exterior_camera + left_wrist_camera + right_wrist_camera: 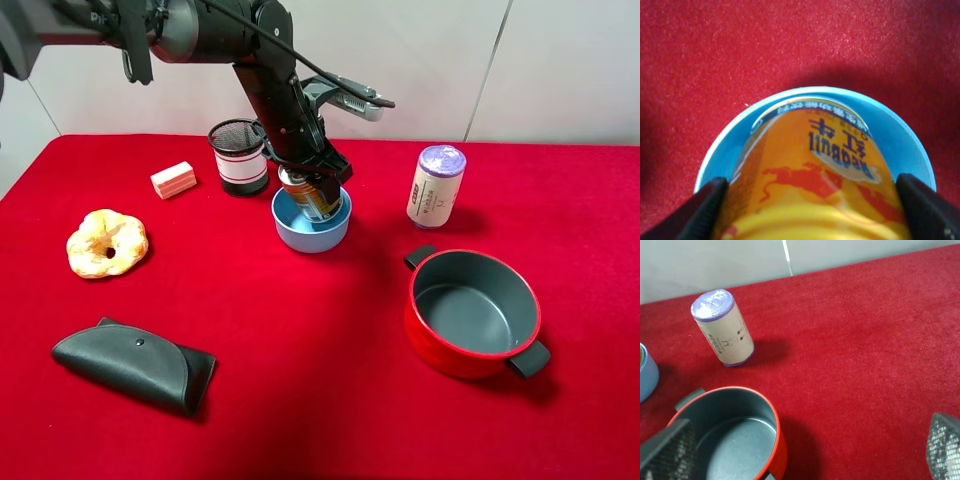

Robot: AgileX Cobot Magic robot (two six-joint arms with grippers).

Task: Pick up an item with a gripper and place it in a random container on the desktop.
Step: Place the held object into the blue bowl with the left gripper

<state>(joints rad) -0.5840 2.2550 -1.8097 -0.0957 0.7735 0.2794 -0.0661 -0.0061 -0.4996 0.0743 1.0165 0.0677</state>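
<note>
The orange-red and gold can [316, 199] is tilted, with its lower end inside the round light blue bowl [300, 236]. My left gripper [310, 178] is shut on the can from above. In the left wrist view the can [812, 165] fills the middle between the two black fingers [705, 210], with the bowl's rim [912, 145] around it. I cannot tell whether the can touches the bowl's floor. My right gripper [805, 450] is open and empty above the red cloth; it does not show in the exterior view.
A black mesh cup [238, 155] stands just left of the bowl. A white roll with a purple top [436, 185] and a red two-handled pot [440, 345] are on the right. A bread ring [107, 242], a pink block [173, 179] and a black pouch [135, 365] lie on the left.
</note>
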